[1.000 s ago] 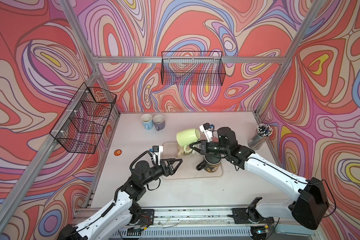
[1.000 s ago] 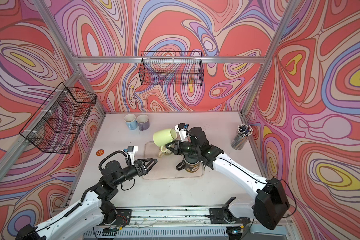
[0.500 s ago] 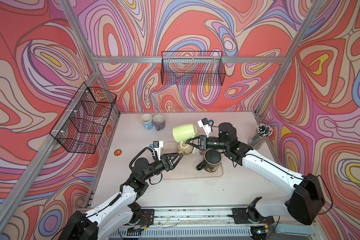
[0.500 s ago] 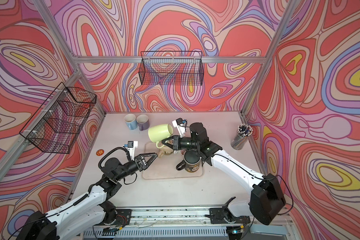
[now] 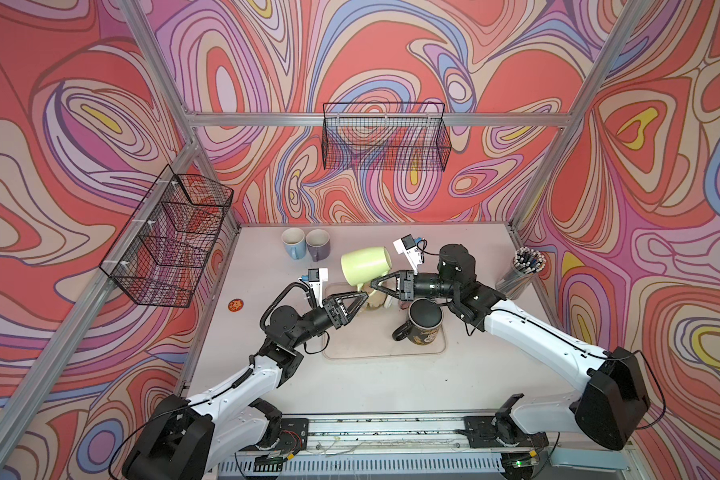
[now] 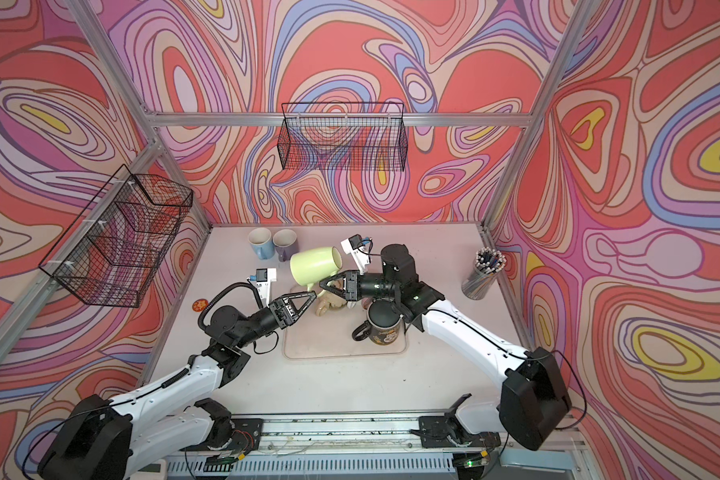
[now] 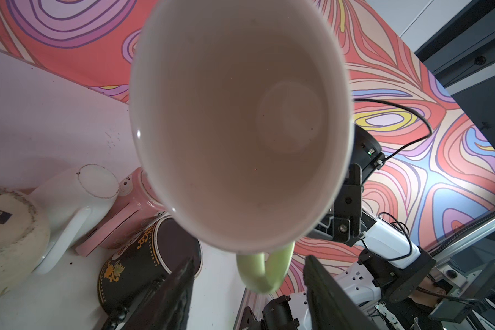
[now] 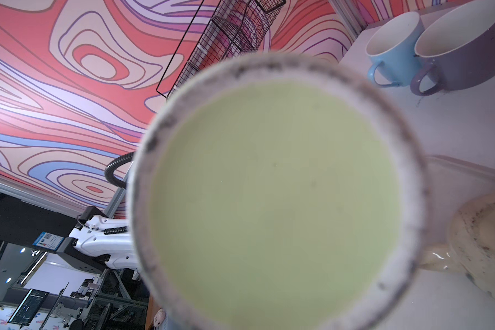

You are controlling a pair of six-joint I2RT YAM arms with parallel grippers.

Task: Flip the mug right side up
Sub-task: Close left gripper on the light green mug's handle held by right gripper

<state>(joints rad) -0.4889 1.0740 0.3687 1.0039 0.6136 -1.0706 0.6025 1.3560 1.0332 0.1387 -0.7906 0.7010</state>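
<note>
Currently my right gripper is clamped on the one green mug, pinching it at the handle side under the body. It holds the mug in the air above the far end of the single tray.

The mug lies on its side, its long axis roughly level across both top views. Its base faces the right arm and fills the right wrist view. Its mouth faces the left arm and tips slightly down, so the left wrist view looks into the pale inside. The handle hangs below.

My left gripper sits just beneath the mouth, its two fingers apart and holding nothing. The handle shows between them, touching neither.

Under the mug I count four more: a black mug, a cream mug showing its base, a white mug and a pink mug. Two more stand upright, side by side, at the back of the table: a blue mug and a purple mug. That makes seven mugs.

One pen cup stands at the right edge, and two wire baskets hang on the walls.
</note>
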